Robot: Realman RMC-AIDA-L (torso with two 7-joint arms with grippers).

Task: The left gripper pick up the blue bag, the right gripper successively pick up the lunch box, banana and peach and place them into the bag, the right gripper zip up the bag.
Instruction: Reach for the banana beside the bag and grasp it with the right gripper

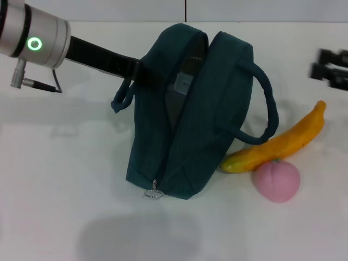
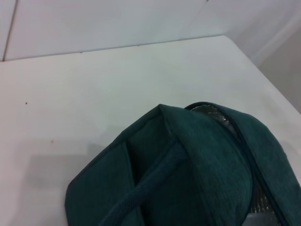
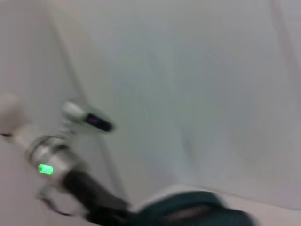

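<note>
Fingers, left gripper (image 1: pixel 142 72): hidden behind the bag's far rim, so whether they are clamped on the fabric cannot be told, though the arm reaches straight to that rim. Fingers, right gripper (image 1: pixel 329 69): only dark tips show at the table's right edge; they are spread.

Blue bag (image 1: pixel 187 117): stands at table centre, propped upright, mouth parted with the silvery lining showing; zip pull (image 1: pixel 154 191) at the near end. Its long axis runs from the near end away toward the far edge, leaning slightly right.

Lunch box: not visible on the table; likely already inside, judged only from a pale shape in the opening.

Banana (image 1: pixel 277 142): just right of the bag, touching its side; long axis diagonal, greenish tip toward the bag, other end pointing far-right.

Peach (image 1: pixel 277 180): touching the banana's near side.

Step in hand, judged: banana pickup. Next move calls for the right gripper to descend across the banana's middle.
</note>
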